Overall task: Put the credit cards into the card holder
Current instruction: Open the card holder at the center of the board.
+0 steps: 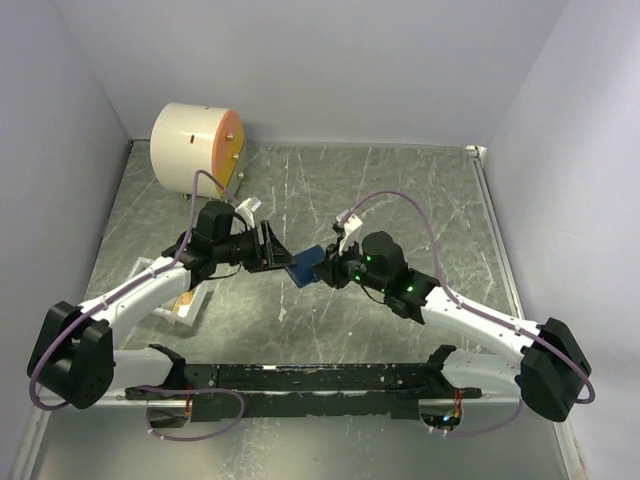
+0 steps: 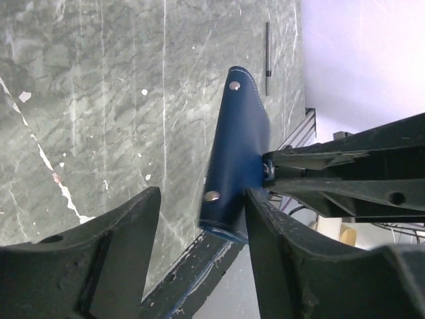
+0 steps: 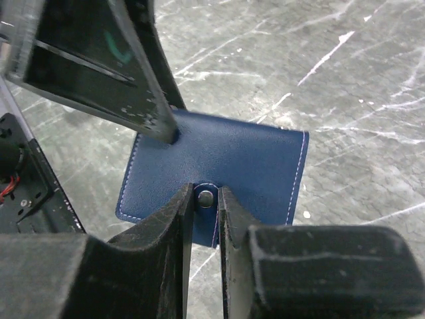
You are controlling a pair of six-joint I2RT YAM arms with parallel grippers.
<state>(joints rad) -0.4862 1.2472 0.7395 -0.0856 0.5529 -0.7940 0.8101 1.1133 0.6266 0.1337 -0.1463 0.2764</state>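
Note:
The navy card holder (image 1: 304, 267) is folded shut and held off the table between the two arms. In the right wrist view my right gripper (image 3: 206, 193) is shut on its snap tab, with the holder's flat blue face (image 3: 232, 159) beyond the fingers. My left gripper (image 2: 202, 196) is open, and the holder's near end (image 2: 238, 143) sits between its fingers, close against the right one (image 2: 292, 259). In the top view the left gripper (image 1: 268, 250) meets the right gripper (image 1: 325, 268) at the holder. An orange-yellow card (image 1: 186, 301) lies in the white tray. The dark card is not visible.
The white tray (image 1: 165, 305) lies under the left arm at the left. A big cream cylinder with an orange face (image 1: 195, 148) stands at the back left corner. A black rail (image 1: 310, 378) runs along the near edge. Walls close in on both sides and at the back.

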